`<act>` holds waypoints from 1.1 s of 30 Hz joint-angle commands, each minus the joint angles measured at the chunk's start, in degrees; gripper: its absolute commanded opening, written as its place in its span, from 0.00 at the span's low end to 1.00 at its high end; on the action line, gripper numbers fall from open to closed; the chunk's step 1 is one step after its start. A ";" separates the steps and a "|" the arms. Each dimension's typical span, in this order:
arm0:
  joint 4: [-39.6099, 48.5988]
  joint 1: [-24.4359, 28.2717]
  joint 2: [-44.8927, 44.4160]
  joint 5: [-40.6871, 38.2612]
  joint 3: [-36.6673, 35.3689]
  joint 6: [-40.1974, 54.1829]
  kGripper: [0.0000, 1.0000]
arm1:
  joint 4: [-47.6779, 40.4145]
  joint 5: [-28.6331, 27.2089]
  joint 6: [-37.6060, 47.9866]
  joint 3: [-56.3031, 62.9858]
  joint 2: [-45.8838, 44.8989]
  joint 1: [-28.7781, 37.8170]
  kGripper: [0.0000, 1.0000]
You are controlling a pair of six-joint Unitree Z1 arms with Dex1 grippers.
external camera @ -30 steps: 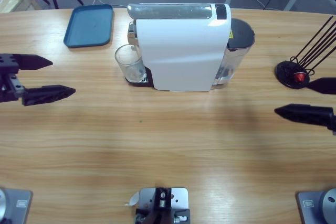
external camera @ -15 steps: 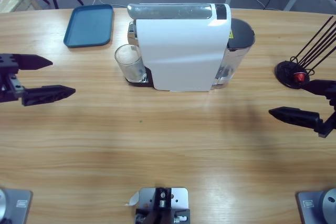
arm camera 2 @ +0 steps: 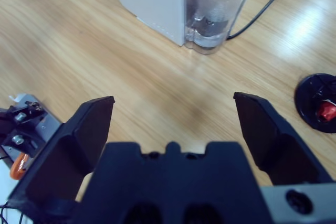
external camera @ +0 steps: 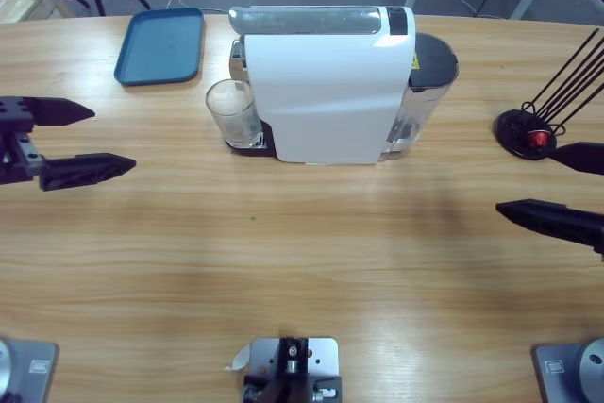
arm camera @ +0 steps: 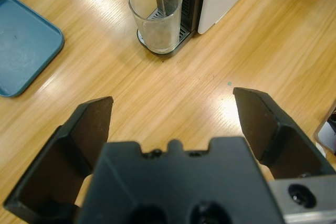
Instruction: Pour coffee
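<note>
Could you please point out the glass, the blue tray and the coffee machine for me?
glass (external camera: 233,112), high view, on its side wall.
blue tray (external camera: 160,45), high view, on its bare floor.
coffee machine (external camera: 326,96), high view, on its white side panel.

Both tools (external camera: 71,142) (external camera: 564,188) agape, empty

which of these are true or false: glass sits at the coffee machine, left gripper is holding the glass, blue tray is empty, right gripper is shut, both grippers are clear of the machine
1. The glass sits at the white coffee machine: true.
2. The left gripper is holding the glass: false; it is open, well apart from the glass, gripping nothing.
3. The blue tray is empty: true.
4. The right gripper is shut: false; its jaws stand wide apart.
5. Both grippers are clear of the machine: true; each hangs near its own end of the table.
</note>
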 commanded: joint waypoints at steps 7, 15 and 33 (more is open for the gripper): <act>-0.02 -0.59 0.51 -0.07 1.00 -0.26 1.00 | 0.00 1.87 -0.53 1.69 0.85 -0.04 1.00; -3.75 -0.67 -2.00 -1.97 2.96 -0.35 1.00 | 0.10 1.99 -0.60 1.58 0.64 -0.04 1.00; -4.96 -0.67 5.01 -1.55 -1.88 -0.89 1.00 | -0.25 1.43 -0.57 2.11 -0.75 -0.04 1.00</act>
